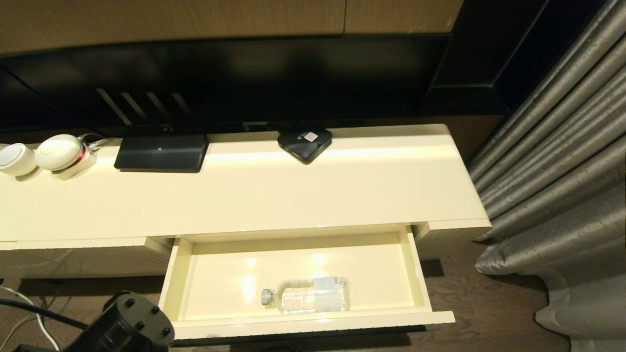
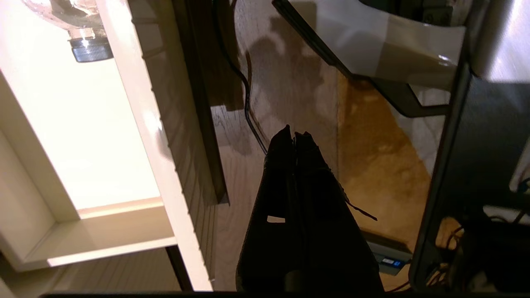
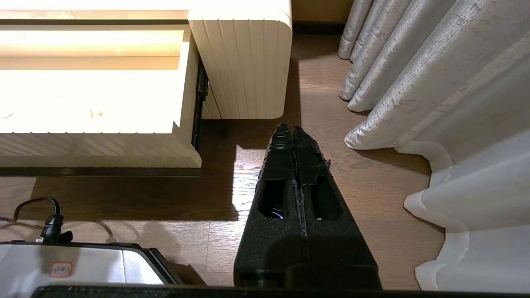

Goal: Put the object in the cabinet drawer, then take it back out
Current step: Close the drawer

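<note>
Clear plastic bottle (image 1: pixel 308 295): lying inside open drawer (image 1: pixel 298 323), near its front wall. Left tool (image 2: pixel 295 134): pressed together, outside drawer. Risk: round bottle rolls when nudged.

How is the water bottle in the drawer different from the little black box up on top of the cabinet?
The water bottle is clear, so you see through it; the black box is dark and solid. The bottle is long and round and lies on its side; the box is flat and square. The bottle rests inside the open drawer; the box sits on the cabinet top near the back. Both are small, and no gripper touches either.
</note>
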